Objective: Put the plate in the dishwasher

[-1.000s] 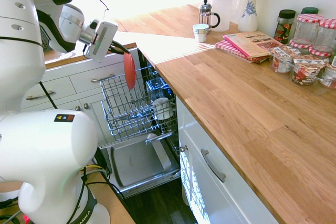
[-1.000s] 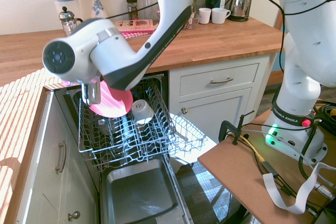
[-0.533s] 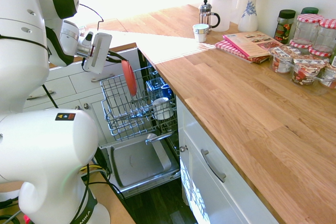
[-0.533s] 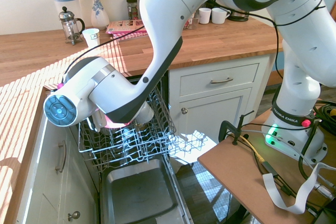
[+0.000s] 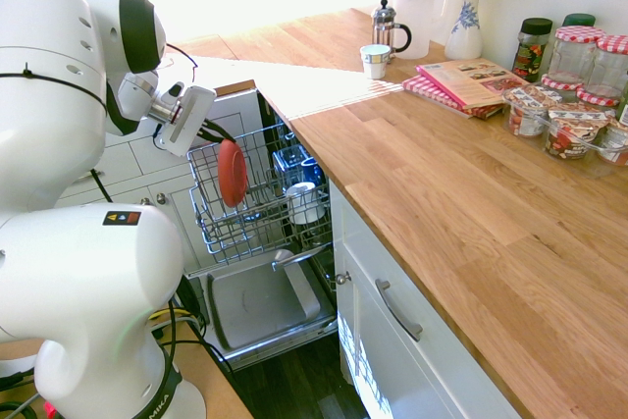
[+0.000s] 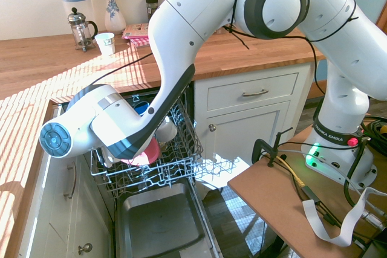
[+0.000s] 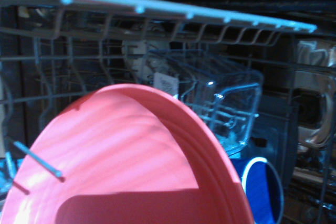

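Observation:
The coral-red plate (image 5: 232, 172) stands on edge inside the dishwasher's pulled-out grey wire rack (image 5: 257, 211), over the lowered door (image 5: 257, 306). My gripper (image 5: 212, 134) sits just above the plate's top rim and is shut on it. In the second exterior view only a pink patch of the plate (image 6: 144, 151) shows below my forearm, low in the rack (image 6: 175, 164); the fingers are hidden there. The lower left of the wrist view is filled by the plate (image 7: 121, 161), with rack wires crossing in front of and behind it.
A white mug (image 5: 302, 201) and a blue cup (image 5: 293, 166) sit in the rack to the plate's right. A clear plastic container (image 7: 220, 98) lies behind the plate. White drawer fronts (image 5: 132, 149) flank the rack, and the wooden counter (image 5: 461, 183) overhangs it.
The gripper has come down with the plate, from above the rack's rim to among its wires. The forearm now covers more of the rack in the second exterior view.

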### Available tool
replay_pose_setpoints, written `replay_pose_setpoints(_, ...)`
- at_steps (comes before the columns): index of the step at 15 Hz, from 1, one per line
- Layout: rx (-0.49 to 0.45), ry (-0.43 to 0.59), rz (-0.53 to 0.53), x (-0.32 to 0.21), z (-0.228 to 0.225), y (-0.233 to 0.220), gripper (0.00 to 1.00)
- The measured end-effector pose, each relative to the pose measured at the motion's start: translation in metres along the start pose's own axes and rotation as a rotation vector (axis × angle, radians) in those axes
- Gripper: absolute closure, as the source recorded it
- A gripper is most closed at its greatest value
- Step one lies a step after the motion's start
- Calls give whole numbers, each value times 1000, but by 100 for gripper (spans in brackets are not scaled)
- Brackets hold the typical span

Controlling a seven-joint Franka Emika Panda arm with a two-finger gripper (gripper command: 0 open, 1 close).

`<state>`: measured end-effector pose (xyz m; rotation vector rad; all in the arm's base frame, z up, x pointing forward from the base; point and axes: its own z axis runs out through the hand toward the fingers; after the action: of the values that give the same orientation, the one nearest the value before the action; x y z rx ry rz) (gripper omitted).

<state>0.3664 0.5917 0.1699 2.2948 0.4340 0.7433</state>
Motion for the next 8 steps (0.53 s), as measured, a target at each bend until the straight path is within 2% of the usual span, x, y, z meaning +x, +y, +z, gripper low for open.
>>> replay_pose_setpoints(3,-14,-73,-6,-6,9,-12,0)
replay_pose_setpoints(8,3,-209,9,25,-1,-5,0)
